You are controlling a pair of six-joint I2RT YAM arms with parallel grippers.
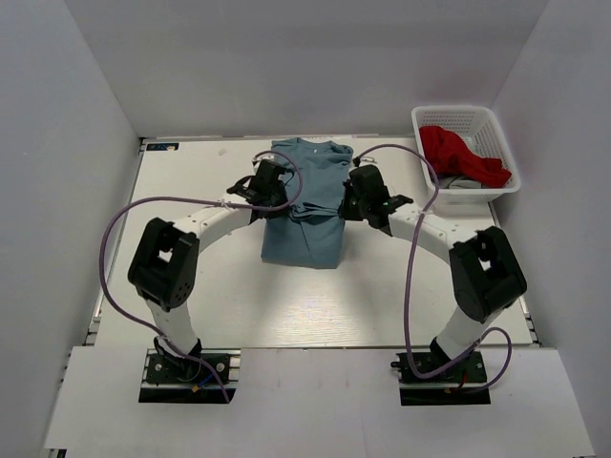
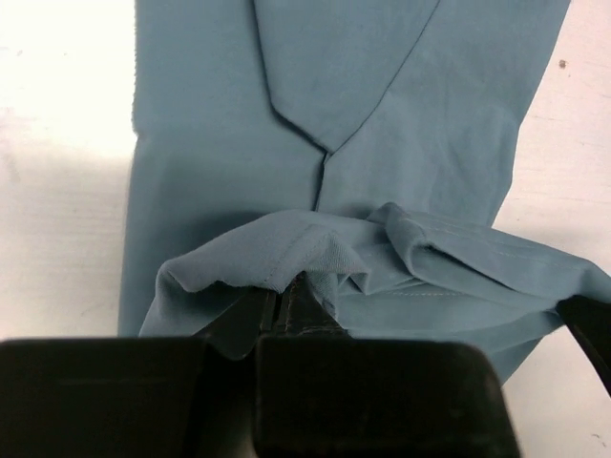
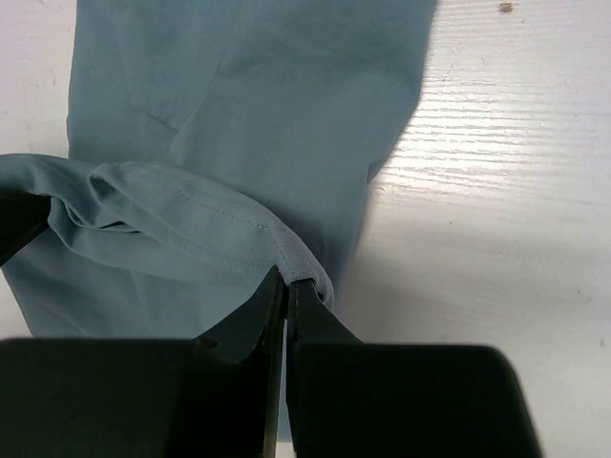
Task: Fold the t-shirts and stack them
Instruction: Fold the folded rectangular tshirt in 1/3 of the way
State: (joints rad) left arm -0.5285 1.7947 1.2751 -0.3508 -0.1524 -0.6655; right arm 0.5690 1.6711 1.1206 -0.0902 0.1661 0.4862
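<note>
A dusty grey-blue t-shirt [image 1: 304,239] lies on the white table [image 1: 191,191], folded into a long narrow strip, collar end at the far side. My left gripper [image 1: 283,204] is shut on a hem edge of the shirt at its left side; in the left wrist view the pinched fabric [image 2: 286,258] bunches over the fingertips [image 2: 304,296]. My right gripper [image 1: 346,212] is shut on the hem at the right side; the stitched hem [image 3: 301,262] wraps over its fingertips [image 3: 301,298]. Both hold the edge lifted above the shirt's middle.
A white lattice basket [image 1: 489,124] stands at the far right with a red garment [image 1: 460,153] and something grey in it. White walls enclose the table on three sides. Purple cables loop from both arms.
</note>
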